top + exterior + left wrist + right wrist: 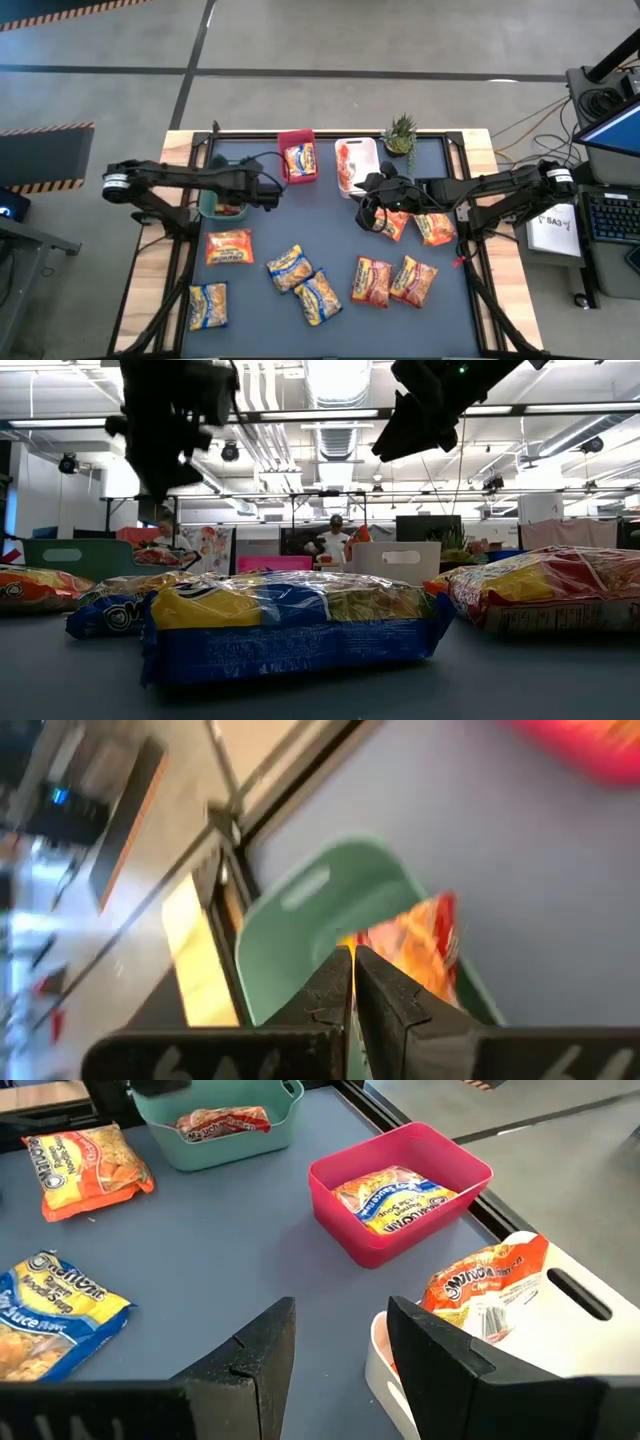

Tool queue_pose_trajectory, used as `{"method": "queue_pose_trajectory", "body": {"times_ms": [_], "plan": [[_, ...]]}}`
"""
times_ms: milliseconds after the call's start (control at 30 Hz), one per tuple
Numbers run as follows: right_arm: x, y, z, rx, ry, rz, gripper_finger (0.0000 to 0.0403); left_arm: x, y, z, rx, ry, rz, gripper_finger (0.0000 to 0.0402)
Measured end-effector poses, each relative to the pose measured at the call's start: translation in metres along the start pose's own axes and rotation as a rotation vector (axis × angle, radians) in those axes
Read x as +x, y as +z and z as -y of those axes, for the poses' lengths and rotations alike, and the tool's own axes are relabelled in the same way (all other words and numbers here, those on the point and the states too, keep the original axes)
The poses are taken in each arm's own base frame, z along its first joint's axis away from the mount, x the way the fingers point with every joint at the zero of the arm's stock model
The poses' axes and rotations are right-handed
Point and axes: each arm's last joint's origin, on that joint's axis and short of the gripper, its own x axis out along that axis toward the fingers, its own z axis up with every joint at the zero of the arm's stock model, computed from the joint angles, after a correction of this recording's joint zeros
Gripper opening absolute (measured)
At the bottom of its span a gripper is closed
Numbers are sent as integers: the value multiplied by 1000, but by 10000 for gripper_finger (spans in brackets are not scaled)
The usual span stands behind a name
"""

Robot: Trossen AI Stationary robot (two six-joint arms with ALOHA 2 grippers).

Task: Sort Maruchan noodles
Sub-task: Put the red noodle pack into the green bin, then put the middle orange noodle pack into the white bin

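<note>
Several Maruchan packets lie flat on the grey table: an orange one (229, 246), yellow-and-blue ones (288, 268) (208, 305) (318, 296), and red-orange ones (371, 281) (413, 280). Two more (434, 228) lie under my right arm. The green bin (300, 910) holds a red-orange packet (415, 945), the red bin (400, 1190) a yellow one (395, 1200), and the white bin (560, 1330) a red-orange one (485, 1295). My left gripper (352, 960) hangs shut over the green bin. My right gripper (340, 1340) is open and empty, above the table just beside the white bin.
The three bins stand in a row along the far edge, with a small potted plant (400, 132) at the far right. Packets fill the near half of the table. Bare grey mat (220, 1250) lies between the bins and the packets. A person stands far back in the room (335, 540).
</note>
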Motion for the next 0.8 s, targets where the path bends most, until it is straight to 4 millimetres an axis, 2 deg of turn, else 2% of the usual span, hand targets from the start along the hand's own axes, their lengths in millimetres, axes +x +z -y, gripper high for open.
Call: {"method": "queue_pose_trajectory", "body": {"times_ms": [133,300,400,533,633,800], "plan": [[0,-2,-1,43,56,-34,150,-23,4,-6,68,-158,190,0],[0,-5,-3,180,136,-88,150,-47,-5,5,157,-447,523,0],[-1,-8,-6,291,231,-164,150,-50,-18,12,207,-585,696,0],[1,-13,-10,411,317,-281,150,-42,-32,19,258,-678,897,0],[6,-21,-11,465,276,-439,148,-37,-35,20,215,-682,997,0],[9,-47,-6,460,2,-793,138,-38,-34,16,208,-660,1051,0]]}}
